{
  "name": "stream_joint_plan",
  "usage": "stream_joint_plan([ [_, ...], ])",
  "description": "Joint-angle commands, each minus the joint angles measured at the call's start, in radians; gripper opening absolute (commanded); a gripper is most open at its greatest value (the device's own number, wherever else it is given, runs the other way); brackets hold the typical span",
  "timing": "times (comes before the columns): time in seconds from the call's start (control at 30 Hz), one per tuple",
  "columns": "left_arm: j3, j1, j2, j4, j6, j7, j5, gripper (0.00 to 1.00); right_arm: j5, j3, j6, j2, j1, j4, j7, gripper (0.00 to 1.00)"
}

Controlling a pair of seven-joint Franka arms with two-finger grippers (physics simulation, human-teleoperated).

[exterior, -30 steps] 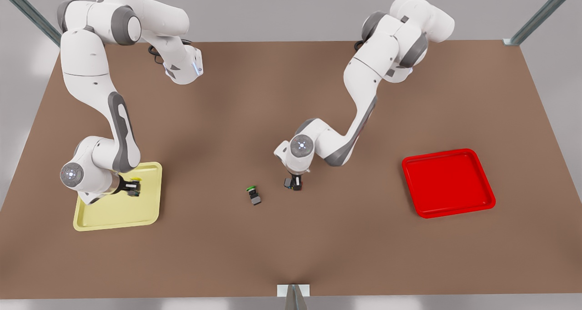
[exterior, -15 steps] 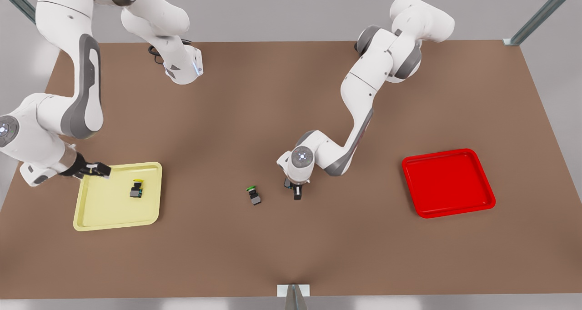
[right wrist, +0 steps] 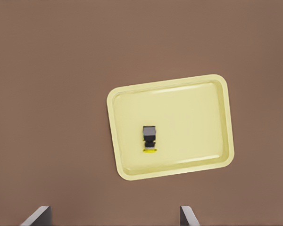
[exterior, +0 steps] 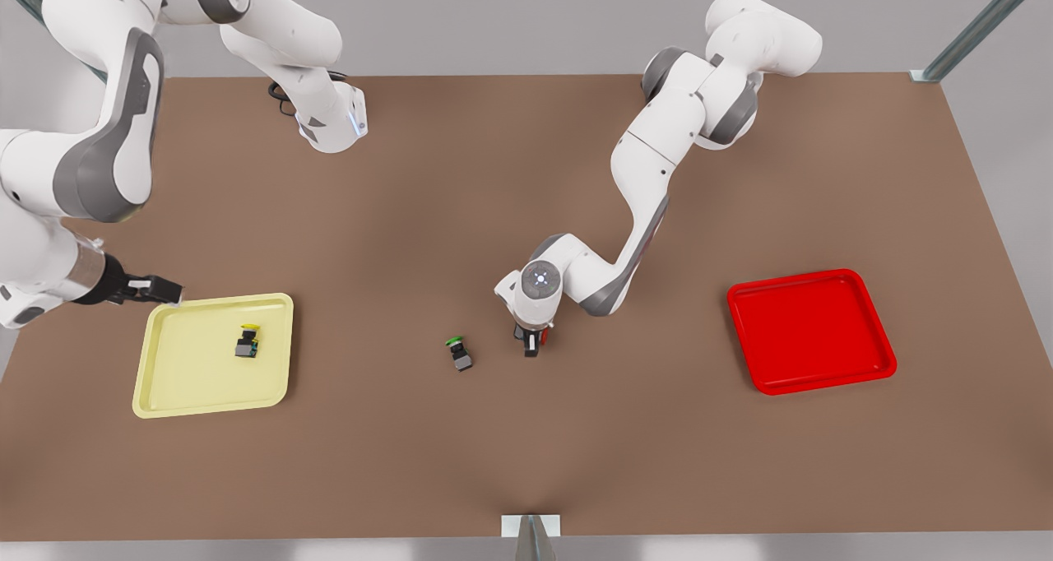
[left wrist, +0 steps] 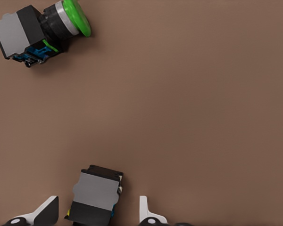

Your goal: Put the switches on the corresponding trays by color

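The left gripper (exterior: 532, 349) hangs low over the middle of the table (exterior: 461, 183), its fingers spread wide on either side of the red switch (exterior: 533, 344) without touching it. In the left wrist view the switch's grey-and-black body (left wrist: 93, 197) lies slightly askew between the two fingertips (left wrist: 46, 210), closer to one than the other. To do this step well, the gripper should probably centre itself so that both pads meet the flat sides of the body together, then close gently; an uneven close could twist or flick so small a part. The green switch (exterior: 459, 353) lies just to the left on the table and should be left alone, so any sideways correction ought to be small. Afterwards the carry goes right, to the red tray (exterior: 810, 331), which stands well apart.

The right gripper (exterior: 152, 290) waits high beside the far left corner of the yellow tray (exterior: 189, 380), its fingers set wide and holding nothing. The yellow switch (exterior: 247, 340) already lies inside that tray.

The front view shows the red cap and both trays together. The left wrist view hides the cap but reveals the switch's skew between the fingers and the green switch (left wrist: 40, 30) lying on its side. The right wrist view shows the yellow switch (right wrist: 149, 138) well within the tray's rim (right wrist: 170, 84).
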Motion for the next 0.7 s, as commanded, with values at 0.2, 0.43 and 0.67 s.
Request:
stream_joint_plan([
  [0.2,0.0,0.0,0.003,0.001,0.007,-0.01,-0.001,0.67,0.009,0.0,0.006,-0.003,-0.008,0.01,0.006,1.0],
  [0.43,-0.002,0.0,0.005,-0.002,0.018,-0.022,-0.001,0.61,0.009,-0.005,0.023,-0.002,-0.008,0.023,0.006,1.0],
  [0.67,-0.002,0.0,0.003,-0.002,0.019,-0.024,-0.003,0.56,0.01,-0.006,0.021,-0.003,-0.011,0.023,0.004,1.0],
])
